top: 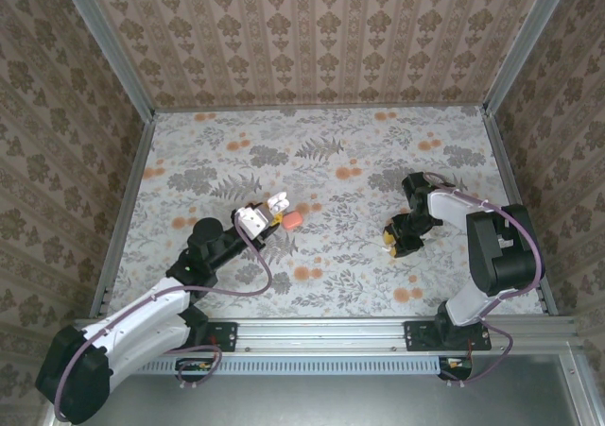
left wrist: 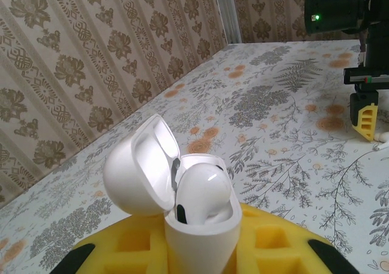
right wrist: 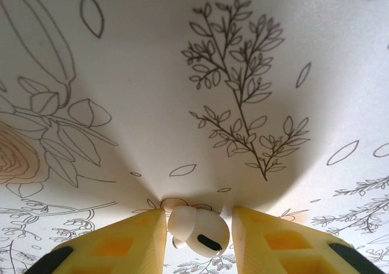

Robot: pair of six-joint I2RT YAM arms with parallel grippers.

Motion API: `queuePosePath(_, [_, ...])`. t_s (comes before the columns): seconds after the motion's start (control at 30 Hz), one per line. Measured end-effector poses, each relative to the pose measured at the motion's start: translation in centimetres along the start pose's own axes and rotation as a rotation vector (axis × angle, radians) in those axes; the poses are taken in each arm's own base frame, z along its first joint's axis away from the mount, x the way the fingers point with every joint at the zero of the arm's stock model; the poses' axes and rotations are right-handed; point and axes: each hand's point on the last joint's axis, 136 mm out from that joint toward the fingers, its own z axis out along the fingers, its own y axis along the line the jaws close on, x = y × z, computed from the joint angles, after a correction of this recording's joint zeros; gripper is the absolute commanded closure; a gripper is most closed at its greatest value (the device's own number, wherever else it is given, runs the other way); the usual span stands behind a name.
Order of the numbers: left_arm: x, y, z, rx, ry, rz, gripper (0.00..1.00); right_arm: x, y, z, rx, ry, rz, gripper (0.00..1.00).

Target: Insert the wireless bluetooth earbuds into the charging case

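Low over the floral table (right wrist: 182,73), R gripper (right wrist: 199,218) brackets the loose earbud (right wrist: 196,226), white, jaws apart w/ a sliver of gap each side. To its left, L gripper (top: 255,220) is clamped on the open charging case (left wrist: 146,164), the seated earbud (left wrist: 203,192) in one socket. Risk: the rounded bud, lying askew, could squirt free or twist as the pads pinch, leaving its stem misaligned w/ the empty socket.

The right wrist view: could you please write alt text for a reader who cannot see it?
A white earbud lies between the yellow fingers of the right hand, on a floral-printed tabletop; whether they grip it is unclear.
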Motion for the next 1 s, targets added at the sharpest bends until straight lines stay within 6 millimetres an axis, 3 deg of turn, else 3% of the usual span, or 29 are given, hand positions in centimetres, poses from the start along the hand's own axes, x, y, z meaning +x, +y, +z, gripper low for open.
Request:
queuePosePath(0.33, [0.2,0.0,0.0,-0.003,0.01,-0.001,0.89,0.1,0.2,-0.2,-0.004,-0.001,-0.014,0.7])
queuePosePath(0.6, [0.7,-0.1,0.1,0.002,0.026,-0.005,0.89,1.0,2.8,-2.0,-0.053,-0.026,-0.11,0.71])
queuePosePath(1.0, [3.6,-1.0,1.1,0.047,0.12,-0.05,0.89,2.4,4.2,-3.3,-0.119,-0.056,-0.244,0.71])
